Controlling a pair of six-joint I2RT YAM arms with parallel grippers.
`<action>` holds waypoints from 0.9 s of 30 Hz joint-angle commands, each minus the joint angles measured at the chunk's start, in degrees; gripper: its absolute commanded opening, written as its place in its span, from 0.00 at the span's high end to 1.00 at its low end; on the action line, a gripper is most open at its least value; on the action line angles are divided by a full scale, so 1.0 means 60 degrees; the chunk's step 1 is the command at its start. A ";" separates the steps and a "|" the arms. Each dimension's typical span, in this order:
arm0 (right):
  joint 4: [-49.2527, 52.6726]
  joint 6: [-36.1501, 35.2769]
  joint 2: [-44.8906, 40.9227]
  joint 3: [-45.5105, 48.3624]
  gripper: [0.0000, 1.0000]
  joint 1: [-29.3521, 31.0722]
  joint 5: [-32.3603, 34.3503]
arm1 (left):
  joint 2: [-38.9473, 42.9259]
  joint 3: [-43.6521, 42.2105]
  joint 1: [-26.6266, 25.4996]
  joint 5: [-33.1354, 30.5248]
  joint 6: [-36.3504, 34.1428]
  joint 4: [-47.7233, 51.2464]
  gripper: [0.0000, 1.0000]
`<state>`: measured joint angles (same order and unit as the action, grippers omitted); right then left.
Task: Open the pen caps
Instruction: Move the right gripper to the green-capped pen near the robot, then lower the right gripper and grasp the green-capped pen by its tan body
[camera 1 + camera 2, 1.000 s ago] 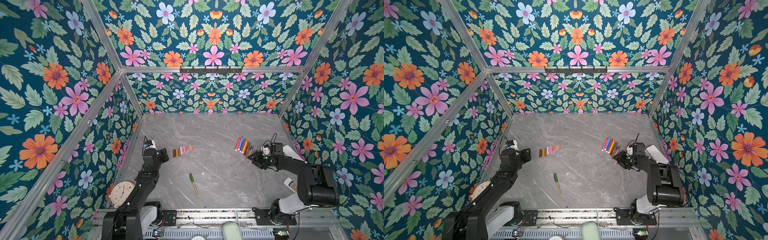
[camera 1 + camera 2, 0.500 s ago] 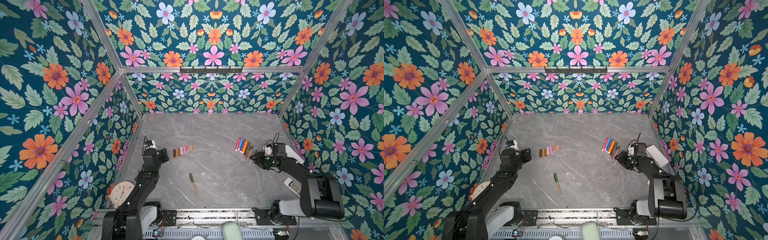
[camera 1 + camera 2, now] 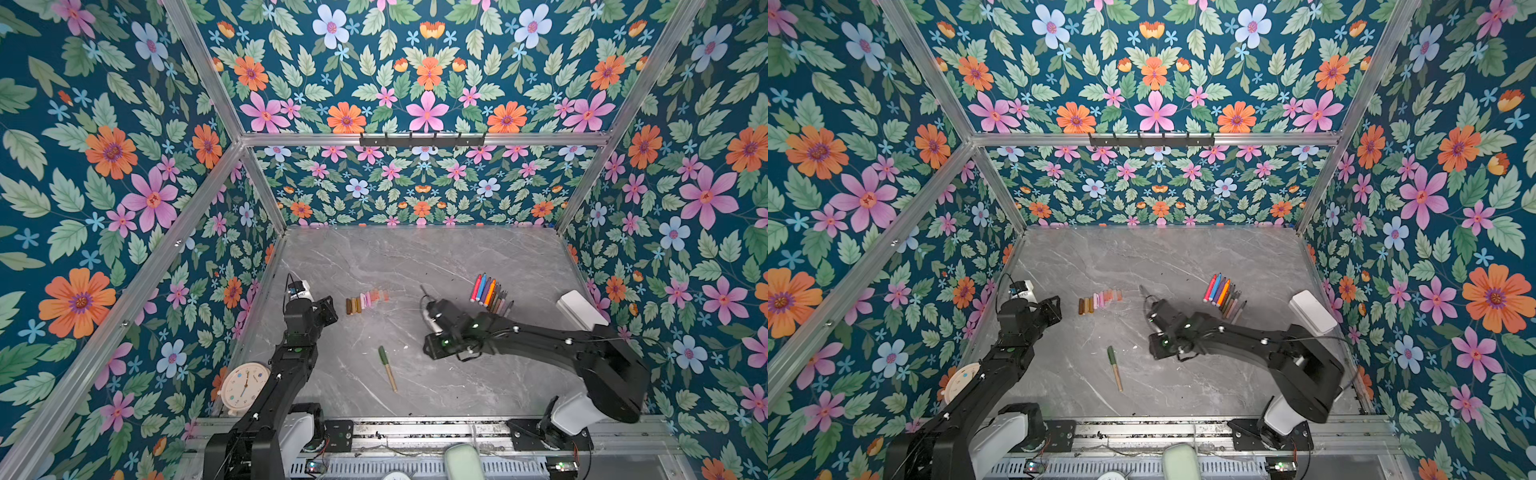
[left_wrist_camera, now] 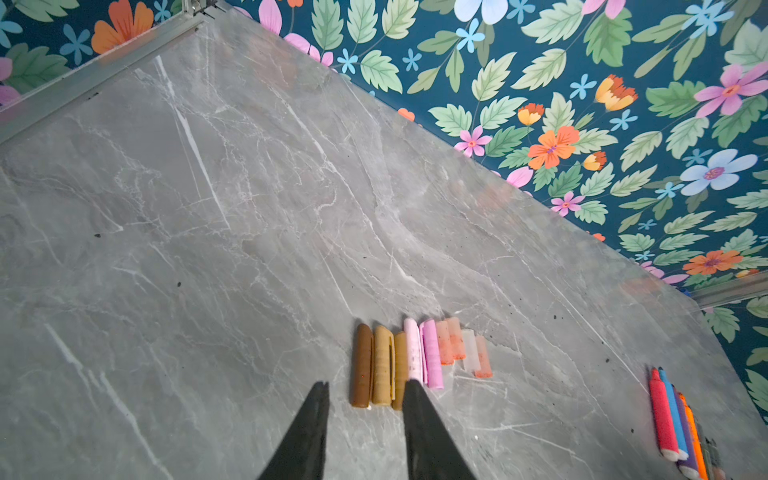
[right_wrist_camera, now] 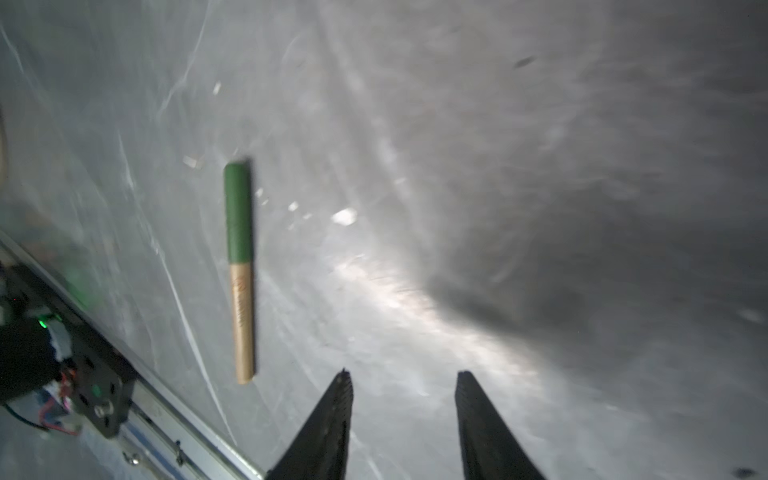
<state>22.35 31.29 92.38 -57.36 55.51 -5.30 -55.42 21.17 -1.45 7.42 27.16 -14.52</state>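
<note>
Jaws of the left tool (image 4: 365,386) stand apart, empty, beside the loose caps (image 4: 415,357). Centre-near, the capped pen (image 3: 387,369) lies near-to-far, green cap far. The right tool (image 5: 405,376), apart and empty, is just right of it, the nearer arm.

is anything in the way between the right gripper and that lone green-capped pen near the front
Nothing visible. In the right wrist view only bare table separates the open right gripper from the green-capped pen.
</note>
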 commanded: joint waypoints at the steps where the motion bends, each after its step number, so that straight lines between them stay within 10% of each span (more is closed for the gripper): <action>1: 0.1586 -0.0396 0.1215 -0.1447 0.57 0.1404 0.1719 | 0.0148 -0.0055 0.0000 -0.0181 0.0015 -0.0121 0.66; 11: 0.2576 -0.0069 0.3005 -0.3776 0.57 0.3252 0.1527 | 0.0330 -0.0056 -0.0009 -0.0225 0.0001 -0.0018 0.66; 27: 0.3208 0.0452 0.4019 -0.4382 0.65 0.3318 0.1831 | 0.0228 0.0038 -0.0009 -0.0142 0.0004 0.0077 0.66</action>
<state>40.42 32.60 116.16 -83.20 75.46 4.89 -53.95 20.99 -1.52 6.24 27.14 -14.04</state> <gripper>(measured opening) 0.358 0.337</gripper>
